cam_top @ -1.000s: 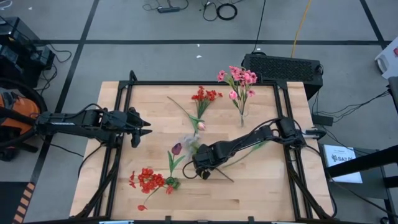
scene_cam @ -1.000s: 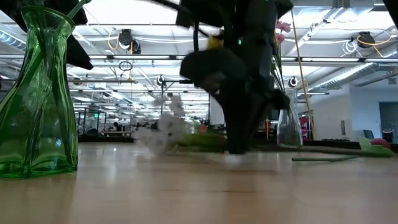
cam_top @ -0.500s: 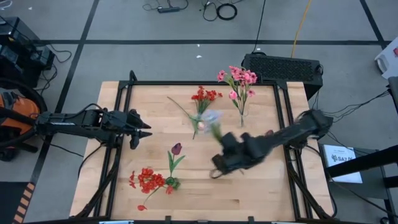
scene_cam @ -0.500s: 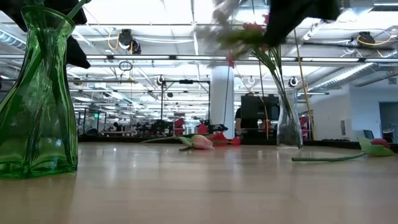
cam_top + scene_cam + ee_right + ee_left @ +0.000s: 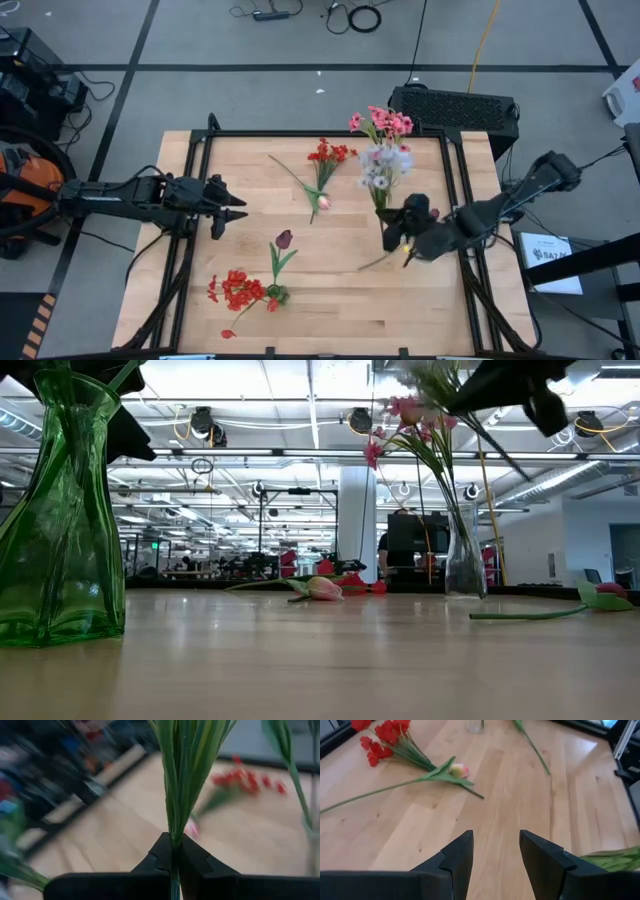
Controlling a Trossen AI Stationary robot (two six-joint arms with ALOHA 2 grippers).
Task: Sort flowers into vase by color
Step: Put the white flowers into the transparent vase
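Observation:
My right gripper (image 5: 390, 230) is shut on a pale bluish-white sprig (image 5: 383, 165), held up above the table beside the pink blooms (image 5: 385, 122). Those blooms stand in a clear vase (image 5: 465, 560). My left gripper (image 5: 230, 208) is open and empty at the table's left. A red blossom stem (image 5: 325, 155) and a pink tulip bud (image 5: 322, 202) lie flat at the far middle. A maroon tulip (image 5: 284, 240) and a red blossom cluster (image 5: 238, 290) are at the near left. A green glass vase (image 5: 60, 510) stands close in the low view. My right gripper pinches the sprig's bundle of green stalks (image 5: 173, 832) between its two fingers (image 5: 192, 857), below the blossoms. The fingers come from the table's right and lie across the stalks. The sprig is lifted clear, blossoms toward the far edge, and its stalk end (image 5: 365, 265) sticks out toward the near side.
A black box (image 5: 455, 108) sits beyond the table's far right edge. Bare wood lies at the near middle and near right (image 5: 400, 310). A loose green stem with a dark bud (image 5: 545, 612) lies on the table at the right of the low view.
My right gripper has lifted the pale sprig off the table's middle. It has carried the sprig up and toward the right and far side, next to the pink blooms. The sprig, which lay flat, now hangs clear with its blossoms raised.

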